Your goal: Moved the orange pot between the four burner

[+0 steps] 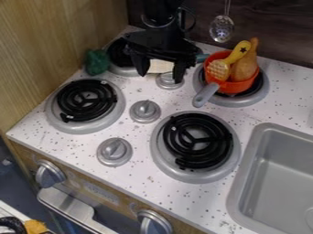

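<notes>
Orange pot [241,86] lies at about 3 o'clock from the gripper [161,73], its long axis running from 1 or 2 o'clock down through the grey handle [206,94] to between 7 and 8.

Nearest, a strip of print [101,193] on the front panel [73,187] is too small to read. Behind it come a grey knob [114,151] and the front right burner [196,139], with the sink [284,178] beside it at 4 o'clock. The middle knob [145,111] stands near the centre of the four burners, roughly 8 o'clock from the pot; that looks like the goal.

Farther back, the pot sits on the back right burner [263,93], holding a yellow utensil [240,51] and a brown drumstick-like toy [245,67]. The handle tip is the part nearest the middle, at 4 or 5 o'clock from the gripper, so the only arm probably needs to go that way and line up across the handle. The tall contents could tip or spill.

The gripper is parted and grasps nothing that I can make out, beside the pot but apart from it. A cream piece [161,66] shows between its fingers, seemingly behind them.
</notes>
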Controlling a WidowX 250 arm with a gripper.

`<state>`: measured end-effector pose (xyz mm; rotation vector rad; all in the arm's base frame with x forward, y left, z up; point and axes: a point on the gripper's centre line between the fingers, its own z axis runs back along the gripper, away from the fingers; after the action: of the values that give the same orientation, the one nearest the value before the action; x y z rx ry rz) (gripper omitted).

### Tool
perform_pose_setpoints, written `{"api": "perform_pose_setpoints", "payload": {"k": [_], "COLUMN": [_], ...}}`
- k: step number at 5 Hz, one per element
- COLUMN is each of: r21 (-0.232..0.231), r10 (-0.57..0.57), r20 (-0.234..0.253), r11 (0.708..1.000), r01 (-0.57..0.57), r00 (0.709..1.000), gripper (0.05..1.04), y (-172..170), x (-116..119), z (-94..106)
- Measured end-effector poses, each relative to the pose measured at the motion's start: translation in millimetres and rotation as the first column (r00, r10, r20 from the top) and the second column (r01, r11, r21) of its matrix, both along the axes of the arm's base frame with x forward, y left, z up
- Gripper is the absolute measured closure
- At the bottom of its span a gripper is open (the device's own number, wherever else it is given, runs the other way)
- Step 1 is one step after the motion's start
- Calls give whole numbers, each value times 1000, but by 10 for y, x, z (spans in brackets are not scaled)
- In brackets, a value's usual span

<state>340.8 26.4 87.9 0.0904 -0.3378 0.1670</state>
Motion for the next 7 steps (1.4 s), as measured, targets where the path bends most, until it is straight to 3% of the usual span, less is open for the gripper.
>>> {"api": "perform_pose_setpoints", "payload": {"k": [1, 2, 3, 4, 5, 6, 7], "r21": [-6, -28, -29, 6, 31, 30, -13], "r10": [-6, -132, -284, -403, -533, -550, -448], "r20": [-33, -65, -80, -79, -115, -106, -103], "r11": [1000, 991, 959, 914, 841, 831, 893], "r01": [6, 131, 283, 405, 540, 556, 449], "r00": [999, 989, 955, 912, 838, 828, 888], "gripper": [83, 84, 84, 83, 84, 84, 84], "y": [-11, -99, -226, -336, -375, -481, -604], "x": [-13, 51, 120, 164, 135, 176, 162], "z": [-102, -77, 17, 84, 76, 160, 214]}}
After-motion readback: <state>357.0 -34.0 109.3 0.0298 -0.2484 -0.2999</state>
